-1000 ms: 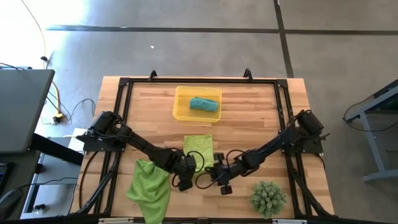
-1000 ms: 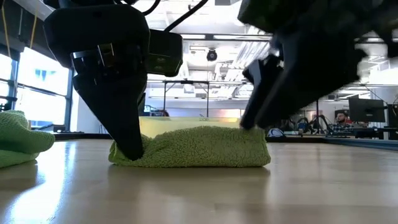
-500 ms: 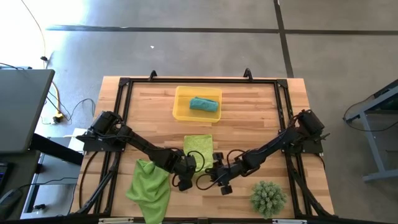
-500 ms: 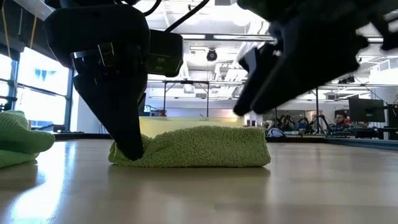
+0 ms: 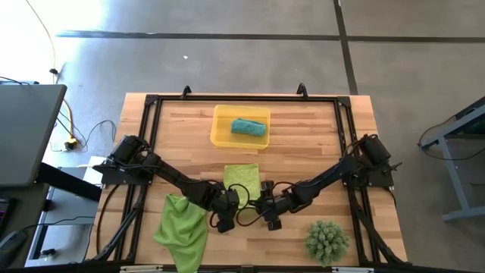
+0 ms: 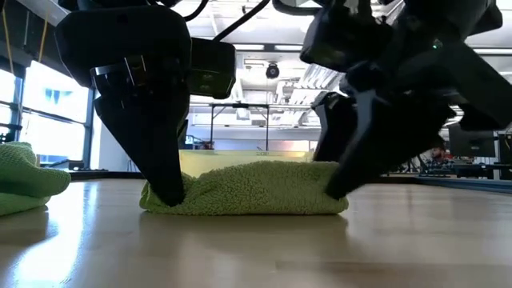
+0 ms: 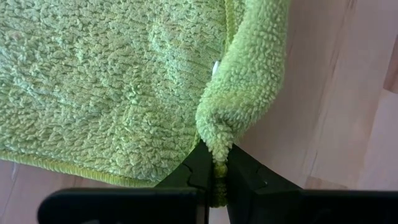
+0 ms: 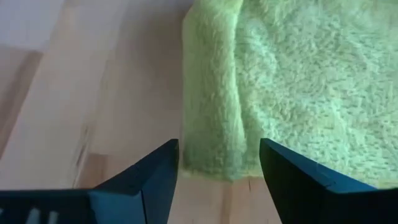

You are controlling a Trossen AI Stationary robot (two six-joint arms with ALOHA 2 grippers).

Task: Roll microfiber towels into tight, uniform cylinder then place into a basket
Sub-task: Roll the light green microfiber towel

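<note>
Left gripper [image 7: 214,169]: fingers pinched together on the near corner of a lime-green towel [image 7: 124,87], a nub of rolled pile squeezed between the two dark tips. In the low view the same gripper [image 6: 170,192] stands upright at one end of the towel [image 6: 248,190], its tips down at the table [image 6: 256,248].

Right gripper [image 8: 219,163]: fingers spread wide and holding nothing, straddling the opposite end of the same towel [image 8: 261,81]; the rolled edge lies just ahead of the gap between the tips. In the low view this gripper [image 6: 340,186] slants down onto that end of the cloth (whether its tips touch the pile cannot be told).

The held towel has a coarse, looped pile and a stitched hem; its near edge is turned over into a low, thick fold, while the rest lies flat. From above, this towel [image 5: 241,180] sits near the middle of the table's near half, between the left gripper [image 5: 230,201] and the right gripper [image 5: 264,205].

Second lime-green towel [image 5: 182,227]: crumpled in a heap on the left arm's side, near the table's front edge, apart from both grippers.

Teal towel [image 5: 247,127]: rolled, lying inside the yellow basket [image 5: 221,130] farther back on the table.

Spiky green plant [image 5: 327,240]: at the front on the right arm's side.
</note>
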